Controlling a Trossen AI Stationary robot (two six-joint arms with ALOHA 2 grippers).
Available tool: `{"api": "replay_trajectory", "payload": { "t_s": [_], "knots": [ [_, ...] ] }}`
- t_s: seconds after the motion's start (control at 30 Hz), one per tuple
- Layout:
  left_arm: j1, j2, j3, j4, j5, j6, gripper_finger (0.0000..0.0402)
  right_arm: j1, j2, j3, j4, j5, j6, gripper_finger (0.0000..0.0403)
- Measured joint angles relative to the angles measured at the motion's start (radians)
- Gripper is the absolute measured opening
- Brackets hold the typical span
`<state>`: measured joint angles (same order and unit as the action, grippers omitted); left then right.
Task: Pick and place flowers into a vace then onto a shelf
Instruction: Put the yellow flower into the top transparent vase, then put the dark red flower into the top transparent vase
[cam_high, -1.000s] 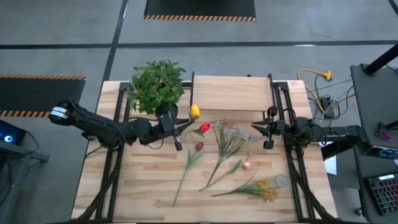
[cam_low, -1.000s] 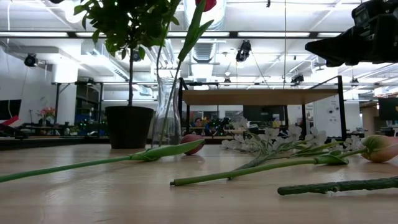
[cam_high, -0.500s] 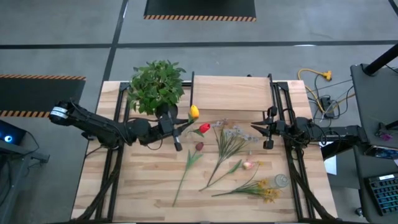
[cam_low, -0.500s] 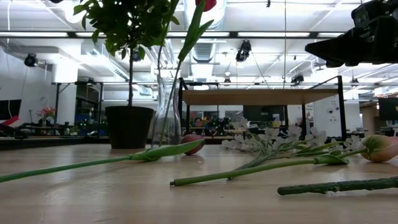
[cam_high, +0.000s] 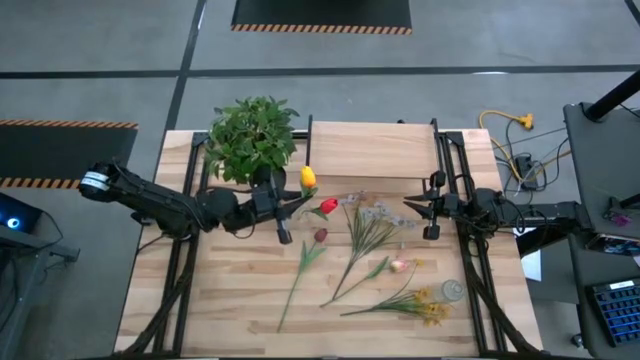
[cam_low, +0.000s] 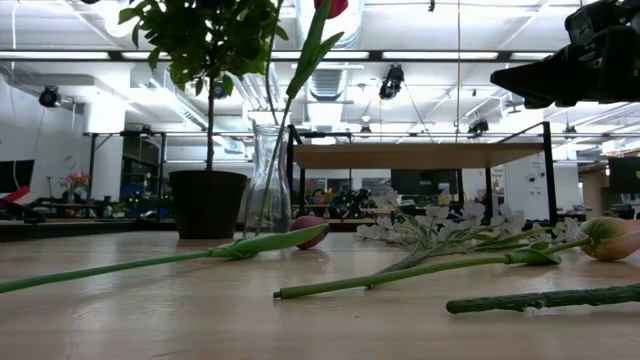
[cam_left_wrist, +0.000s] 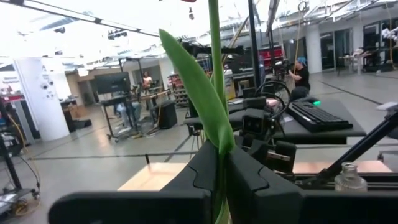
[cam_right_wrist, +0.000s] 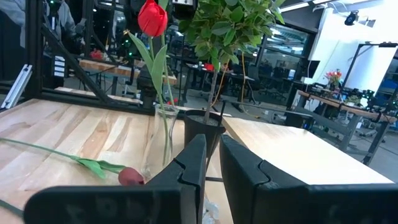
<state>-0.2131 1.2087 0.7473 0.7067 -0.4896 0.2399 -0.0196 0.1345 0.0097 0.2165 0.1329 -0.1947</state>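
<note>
My left gripper (cam_high: 283, 212) (cam_left_wrist: 219, 182) hovers over the clear glass vase (cam_low: 268, 182) (cam_right_wrist: 163, 142), next to the potted plant, and is shut on the yellow tulip (cam_high: 308, 178). A red tulip (cam_high: 328, 206) (cam_right_wrist: 152, 17) stands in the vase and leans on its rim. On the table lie a maroon tulip (cam_high: 320, 236) (cam_low: 310, 232), white-lilac sprigs (cam_high: 375, 216), a pink bud (cam_high: 400, 265) (cam_low: 612, 238) and yellow clusters (cam_high: 432, 310). My right gripper (cam_high: 410, 206) (cam_right_wrist: 211, 171) waits shut above the table's right side. The shelf (cam_high: 370, 150) (cam_low: 420, 155) stands at the far edge. My left gripper pinches the yellow tulip's green stem (cam_left_wrist: 216, 81) between its two fingers, just under a long leaf (cam_left_wrist: 200, 93). The fingers come level from the table's left and lie across the stem. The stem stands upright through the hold. Its lower end goes down toward the vase, hidden by the fingers.
A bushy green plant in a dark pot (cam_high: 255, 140) (cam_low: 207, 204) stands just left of the vase. A small clear bottle (cam_high: 452, 290) (cam_left_wrist: 348, 179) stands near the right near corner. Black frame rails (cam_high: 440, 150) run beside the shelf.
My left gripper has drawn slightly toward the table's left, and the yellow tulip's head has moved with it, a little left and toward the far edge. The other flowers and my right arm have kept still.
</note>
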Motion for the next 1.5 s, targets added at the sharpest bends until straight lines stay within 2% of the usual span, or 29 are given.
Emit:
{"api": "replay_trajectory", "payload": {
  "t_s": [0.43, 0.63, 1.07, 1.2, 1.5],
  "knots": [
    [0.0, 0.0, -0.041, -0.069, -0.002, -0.082, 0.0007, 0.0, 0.0, 0.0, -0.001, 0.0, 0.0, 0.0038],
    [0.004, 0.0, -0.042, -0.09, -0.009, -0.119, 0.0058, 0.0, 0.0, 0.0, -0.001, 0.0, 0.0, 0.0038],
    [0.005, -0.001, -0.043, -0.107, -0.014, -0.119, 0.0208, 0.0, 0.0, 0.0, -0.002, -0.001, 0.0, 0.0038],
    [0.003, -0.018, -0.043, -0.109, -0.013, -0.119, 0.0226, 0.0, 0.0, 0.0, -0.002, -0.001, 0.0, 0.0038],
    [-0.034, -0.085, -0.043, -0.159, -0.009, -0.119, 0.0228, 0.0, 0.0, 0.0, -0.002, -0.001, 0.0, 0.0038]
  ]
}}
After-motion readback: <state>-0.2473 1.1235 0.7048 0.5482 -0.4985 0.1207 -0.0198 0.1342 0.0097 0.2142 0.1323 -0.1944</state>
